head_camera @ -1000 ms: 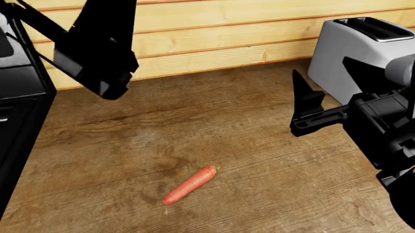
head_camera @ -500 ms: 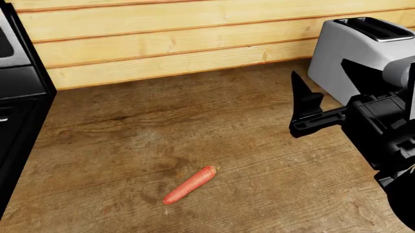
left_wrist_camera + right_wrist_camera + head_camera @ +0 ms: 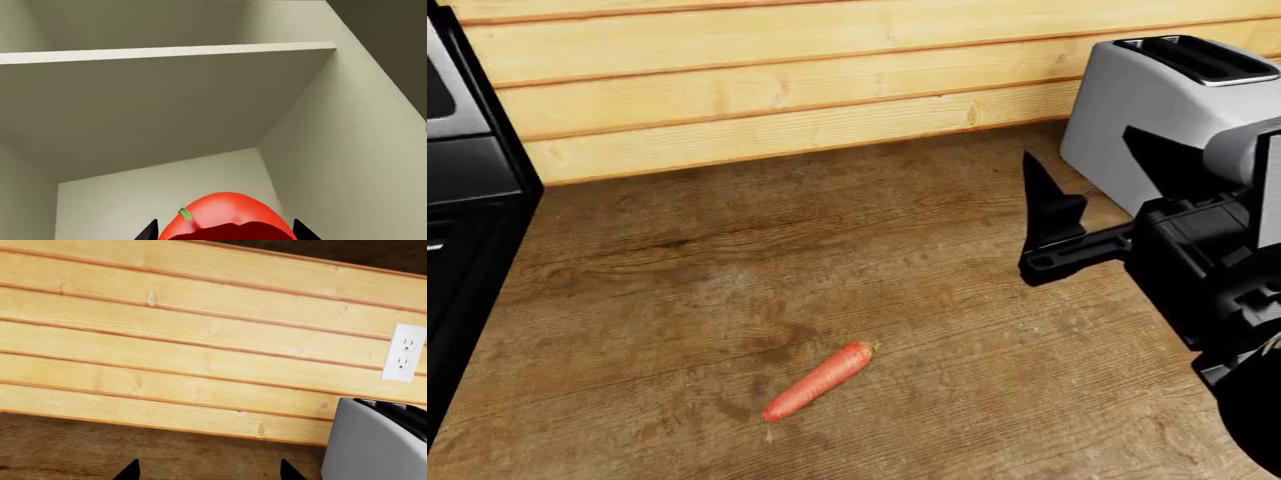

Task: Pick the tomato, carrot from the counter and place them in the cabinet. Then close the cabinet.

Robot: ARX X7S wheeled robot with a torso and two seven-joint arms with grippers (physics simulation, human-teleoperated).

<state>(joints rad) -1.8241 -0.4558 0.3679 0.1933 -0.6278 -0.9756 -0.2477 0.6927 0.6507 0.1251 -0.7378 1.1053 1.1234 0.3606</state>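
The red tomato (image 3: 223,217) with a green stem bit sits between my left gripper's (image 3: 223,235) black fingertips (image 3: 148,231), held up inside the pale open cabinet (image 3: 167,100), below a shelf. The left arm is out of the head view. The slim orange carrot (image 3: 817,381) lies on the brown wood counter (image 3: 827,260), near its front. My right gripper (image 3: 1054,235) hovers open and empty above the counter, right of the carrot, beside the toaster; in the right wrist view its tips (image 3: 127,471) stand wide apart over bare wood.
A grey toaster (image 3: 1168,105) stands at the back right, also in the right wrist view (image 3: 377,440). A black stove (image 3: 461,200) borders the counter's left. A plank wall (image 3: 787,80) with a white outlet (image 3: 403,352) runs behind.
My left arm has risen out of the head view. The right gripper has barely shifted. The carrot has not moved.
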